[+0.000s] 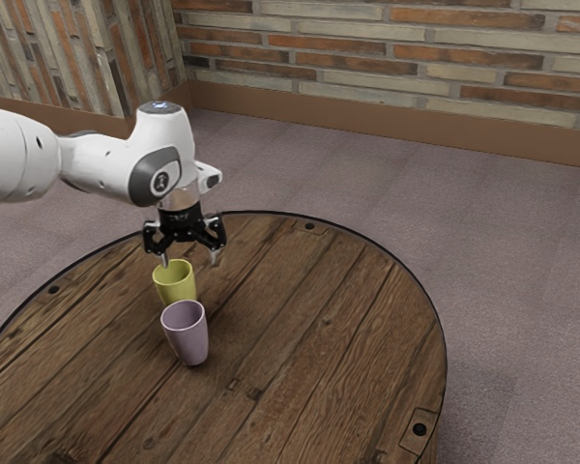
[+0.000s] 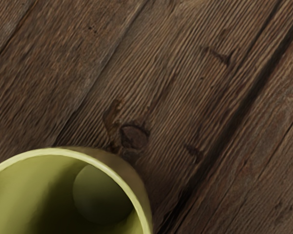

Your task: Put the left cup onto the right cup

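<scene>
From the exterior view's left comes the arm. Its gripper (image 1: pixel 189 257) hangs wide open just above the green cup (image 1: pixel 174 281) and holds nothing. This cup stands upright on the wooden table (image 1: pixel 329 329). The purple cup (image 1: pixel 186 333) stands just beside it, nearer and slightly toward the exterior view's right.

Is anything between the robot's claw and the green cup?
No, nothing. In the exterior view the open gripper hangs just above the green cup, with only bare air between them.
</scene>
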`<state>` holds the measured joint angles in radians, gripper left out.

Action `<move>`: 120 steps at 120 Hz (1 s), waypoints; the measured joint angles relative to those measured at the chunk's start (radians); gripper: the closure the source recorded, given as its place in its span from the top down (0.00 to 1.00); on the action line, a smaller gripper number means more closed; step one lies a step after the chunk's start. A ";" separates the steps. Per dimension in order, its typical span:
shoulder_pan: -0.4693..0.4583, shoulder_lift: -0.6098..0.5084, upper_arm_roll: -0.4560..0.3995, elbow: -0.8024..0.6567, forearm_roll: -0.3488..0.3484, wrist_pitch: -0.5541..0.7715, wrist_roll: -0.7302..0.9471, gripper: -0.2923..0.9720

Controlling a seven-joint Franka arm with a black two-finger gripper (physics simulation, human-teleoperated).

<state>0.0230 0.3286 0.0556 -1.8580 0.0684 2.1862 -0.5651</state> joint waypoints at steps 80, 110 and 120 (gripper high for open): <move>0.002 0.072 0.001 0.000 -0.013 0.067 -0.004 0.60; 0.002 0.073 0.004 0.000 -0.015 0.073 -0.002 0.36; 0.001 0.073 0.007 -0.001 -0.015 0.073 -0.001 0.30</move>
<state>0.0243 0.4013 0.0623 -1.8587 0.0532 2.2596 -0.5662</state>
